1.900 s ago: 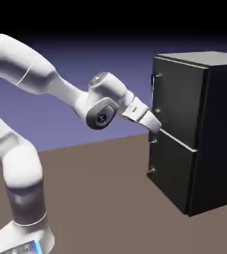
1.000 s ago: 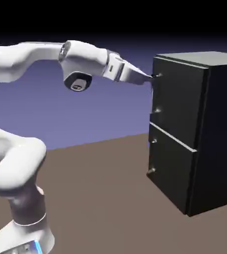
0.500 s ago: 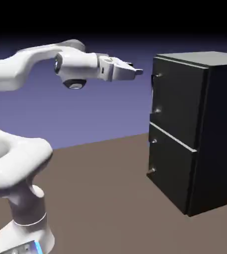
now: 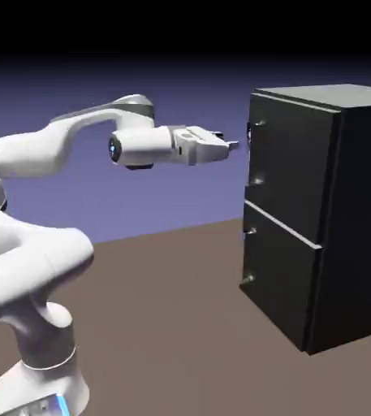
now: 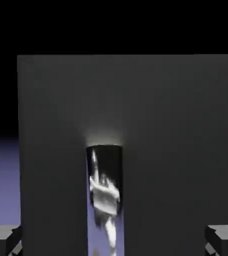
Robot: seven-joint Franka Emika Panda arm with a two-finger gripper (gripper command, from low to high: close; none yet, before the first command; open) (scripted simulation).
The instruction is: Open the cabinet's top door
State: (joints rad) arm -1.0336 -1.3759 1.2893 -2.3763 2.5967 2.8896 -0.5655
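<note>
Exterior view first: cabinet [image 4: 318, 211] on the right side of the brown bench [image 4: 180, 325], both doors shut flush. Top door [image 4: 286, 166] up there with its small metal handle [image 4: 257, 154] along the left edge. Arm stretched out level from the left, tool [image 4: 227, 146] pointing straight at the door, near the handle's upper end but not touching, with a clear gap showing. Can't really tell finger spacing from this angle.

Hand view: mostly filled by the dark door panel [image 5: 160, 125], with the shiny vertical handle [image 5: 105, 200] dead ahead, a bit left of centre and running off the bottom edge. Two grey fingertips [image 5: 3, 239] peeking in at the bottom corners, far apart, so tool wide open with nothing in it.

Looks like the approach step, lining up for the grab. Next move probably calls for pushing straight in until the bar sits between the fingers, nudging slightly to centre it, closing, then pulling back along the door's swing. Door not yet opened at all.
</note>
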